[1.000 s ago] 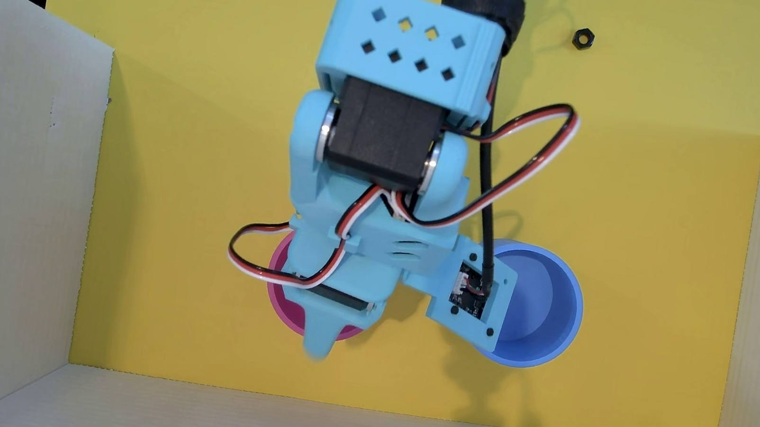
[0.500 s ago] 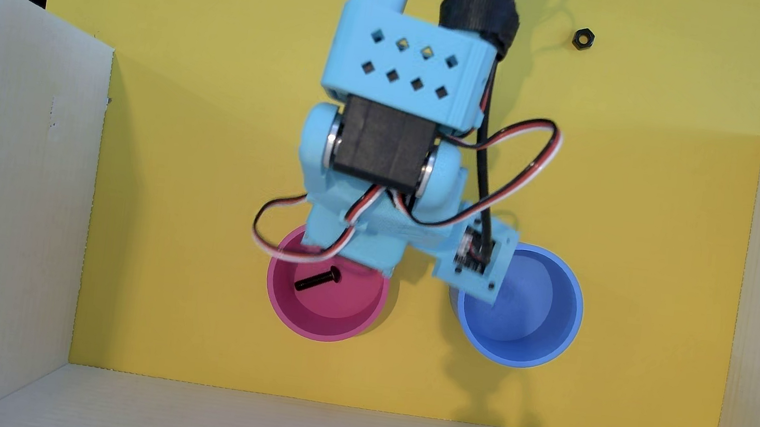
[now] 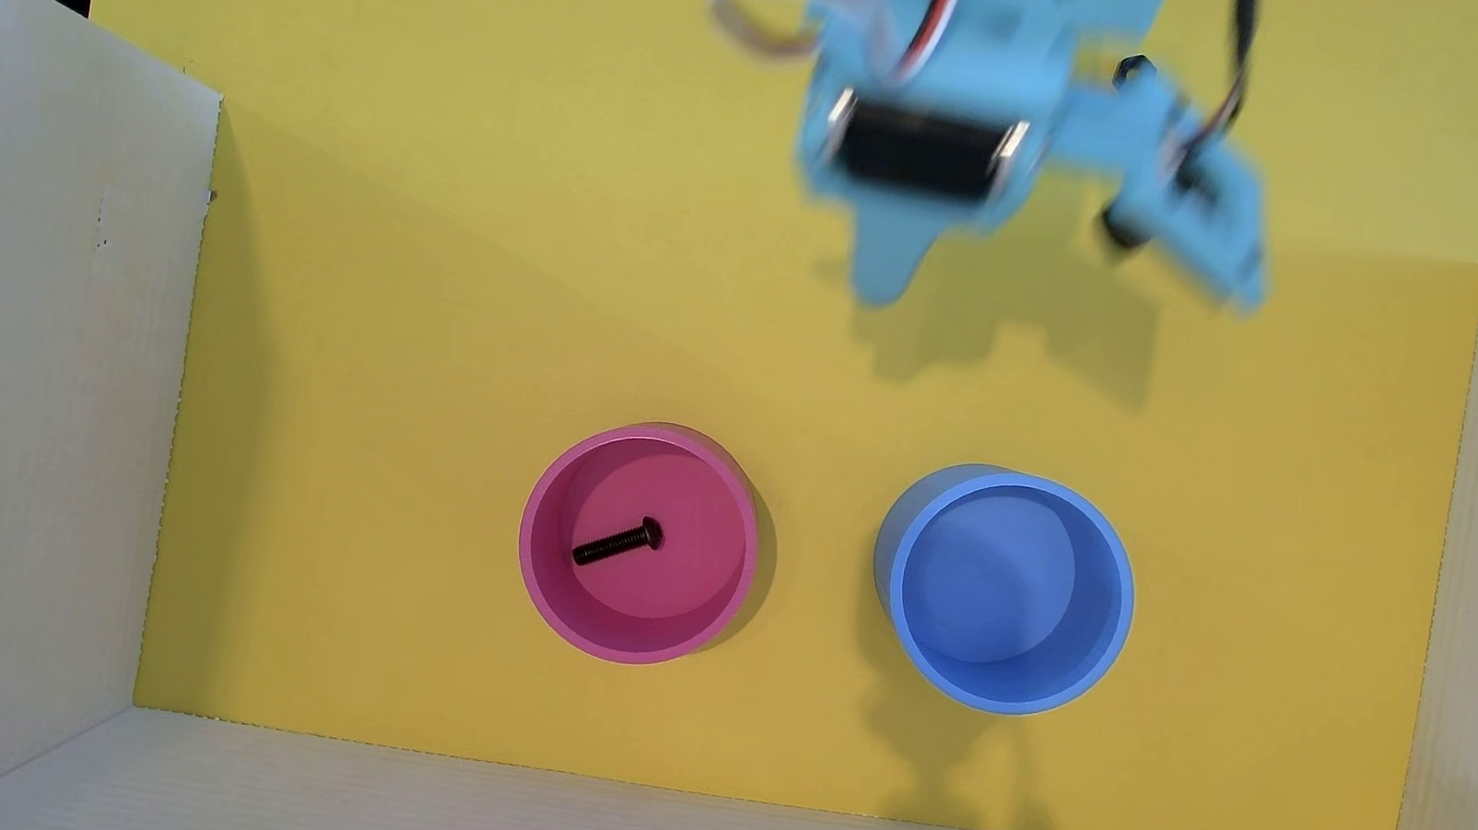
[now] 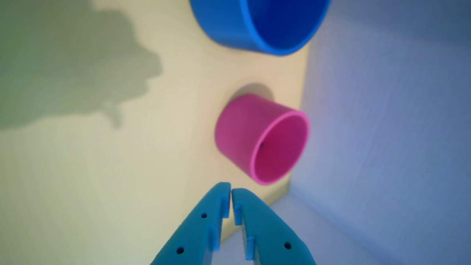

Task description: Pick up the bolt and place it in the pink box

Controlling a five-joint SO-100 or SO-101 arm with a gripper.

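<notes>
The bolt (image 3: 617, 543), a small black screw, lies flat on the bottom of the pink box (image 3: 541, 556), a round pink cup on the yellow floor. In the wrist view the pink box (image 4: 239, 132) shows on its side, and only a tiny dark speck of the bolt (image 4: 261, 145) shows at its rim. My light blue gripper (image 3: 882, 292) is blurred in the overhead view, high above the floor and well away from both cups. In the wrist view the gripper (image 4: 231, 191) is shut and empty, its fingertips touching.
A blue round cup (image 3: 1111, 621) stands to the right of the pink one in the overhead view; it also shows in the wrist view (image 4: 228, 25). White corrugated walls (image 3: 17, 371) close the yellow floor (image 3: 438, 313) on three sides. A cable loop (image 3: 758, 3) lies by the arm.
</notes>
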